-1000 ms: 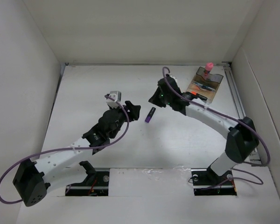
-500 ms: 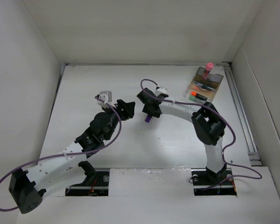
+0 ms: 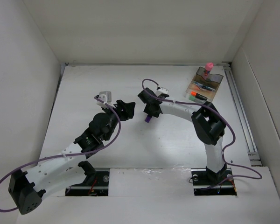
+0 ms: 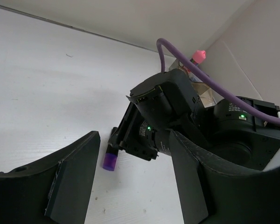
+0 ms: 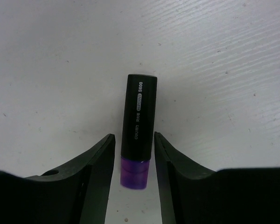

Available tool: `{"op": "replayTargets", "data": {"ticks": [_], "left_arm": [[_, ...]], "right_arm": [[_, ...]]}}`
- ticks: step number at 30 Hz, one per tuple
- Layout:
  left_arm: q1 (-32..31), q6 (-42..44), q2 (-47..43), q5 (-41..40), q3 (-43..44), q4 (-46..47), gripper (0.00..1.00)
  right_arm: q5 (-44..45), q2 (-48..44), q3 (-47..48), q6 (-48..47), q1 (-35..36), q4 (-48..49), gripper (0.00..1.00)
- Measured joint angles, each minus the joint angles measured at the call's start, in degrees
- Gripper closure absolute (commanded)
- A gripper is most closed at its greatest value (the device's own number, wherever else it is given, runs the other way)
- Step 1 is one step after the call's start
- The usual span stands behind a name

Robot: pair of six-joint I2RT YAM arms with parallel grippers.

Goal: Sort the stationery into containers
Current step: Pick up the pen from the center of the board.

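A short black marker with a purple cap (image 3: 150, 118) lies on the white table. In the right wrist view the marker (image 5: 139, 121) sits between my right gripper's (image 5: 134, 140) fingers, with a thin gap on each side, so the gripper is open around it. In the top view my right gripper (image 3: 150, 112) is low over it. My left gripper (image 3: 127, 108) is open and empty just to the left; its wrist view shows the marker (image 4: 110, 158) near its left finger. The smoky-brown organiser (image 3: 215, 80) holds the pink-capped bottle (image 3: 208, 67), pens (image 3: 203, 86) and an orange-tipped marker (image 3: 196, 95).
White walls close the table on the left, back and right. The organiser stands at the far right corner beside a rail (image 3: 238, 107). Purple cables loop over both arms. The right arm's wrist body (image 4: 177, 116) fills the right part of the left wrist view.
My right arm came down with its fingers on either side of the purple-capped marker. My left gripper drew back a little to the left.
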Motion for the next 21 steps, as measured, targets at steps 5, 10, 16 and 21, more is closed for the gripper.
{"op": "replayTargets", "data": {"ticks": [5,10,16,21], "left_arm": [[0.0,0.0,0.04,0.72,0.0,0.15,0.42],[0.0,0.0,0.57,1.4,0.0,0.2,0.42],[0.0,0.0,0.72,1.84,0.0,0.22,0.42],[0.0,0.0,0.72,2.21,0.0,0.22,0.42]], "right_arm": [[-2.03,0.31,-0.98,-0.55,-1.2,1.18,0.53],[-3.23,1.68,-0.98,-1.33,-1.75,2.27,0.73],[-5.88,1.62,-1.7,-1.88,-2.64,5.11,0.54],[-8.83,1.31,-2.16,-3.13,-3.78,6.4,0.7]]}}
